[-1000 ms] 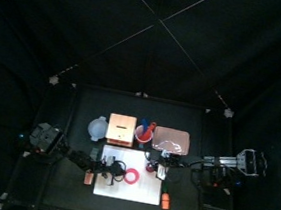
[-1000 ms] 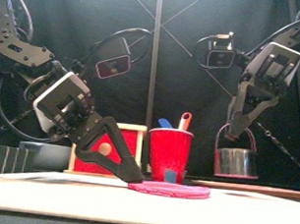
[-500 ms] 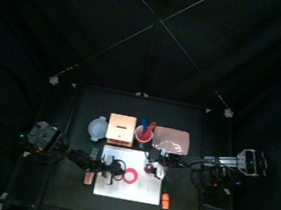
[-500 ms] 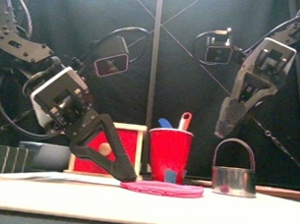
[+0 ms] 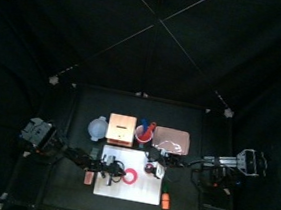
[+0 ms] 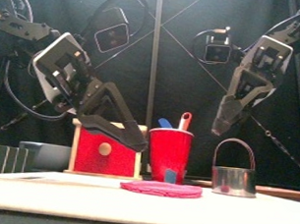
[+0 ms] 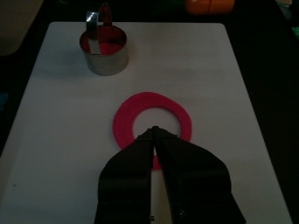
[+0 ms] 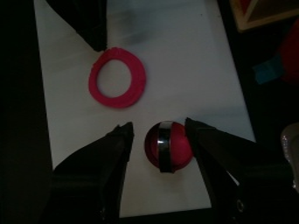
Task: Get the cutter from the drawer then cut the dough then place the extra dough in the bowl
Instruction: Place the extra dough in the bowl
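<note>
Left claw [image 7: 156,132] pressed together above pink dough ring [image 7: 152,122], right claw [image 8: 156,125] spread over metal cutter [image 8: 167,146] — both raised.

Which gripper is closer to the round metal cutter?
Right. The right gripper hangs just above the cutter; the left gripper hovers farther off, above the dough ring.

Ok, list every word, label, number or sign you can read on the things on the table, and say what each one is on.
There is no text to read.
The white cutting board, dough ring, metal cutter, red cup and wooden box show plain surfaces, with no print, label or number in any view.
</note>
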Motion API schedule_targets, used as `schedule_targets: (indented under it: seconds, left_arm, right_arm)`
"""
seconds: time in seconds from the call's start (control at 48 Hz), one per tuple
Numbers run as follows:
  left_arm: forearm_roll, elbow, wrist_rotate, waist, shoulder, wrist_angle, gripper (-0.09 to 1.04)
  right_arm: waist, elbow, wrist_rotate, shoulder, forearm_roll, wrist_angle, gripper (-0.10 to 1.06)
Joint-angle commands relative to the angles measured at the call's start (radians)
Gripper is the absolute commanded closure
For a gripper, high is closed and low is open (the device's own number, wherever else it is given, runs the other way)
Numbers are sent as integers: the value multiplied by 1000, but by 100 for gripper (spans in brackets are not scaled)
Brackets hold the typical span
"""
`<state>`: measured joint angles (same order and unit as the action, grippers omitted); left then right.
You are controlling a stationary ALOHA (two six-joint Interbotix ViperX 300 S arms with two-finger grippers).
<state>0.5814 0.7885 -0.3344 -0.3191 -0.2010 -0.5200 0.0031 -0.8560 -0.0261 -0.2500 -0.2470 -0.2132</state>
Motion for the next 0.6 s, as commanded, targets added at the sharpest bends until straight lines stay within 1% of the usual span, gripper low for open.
schedule_targets:
  seconds: [0.021,0.188,0.354,0.479,0.604]
  left_arm:
    - [-2,-12,0,3,26,-8,45]
    - [-11,-18,-6,52,14,11,44]
    - [-52,-38,-18,100,14,43,40]
    - [-66,-60,-31,117,11,97,34]
    - [-71,-89,-31,121,-2,170,25]
  right_arm:
    - [-2,14,0,-15,-5,8,11]
    - [-2,14,0,-15,-5,9,11]
    - [-2,12,0,-15,-5,8,11]
    - [-2,11,0,-15,-5,8,11]
    - [-2,9,0,-14,-5,8,11]
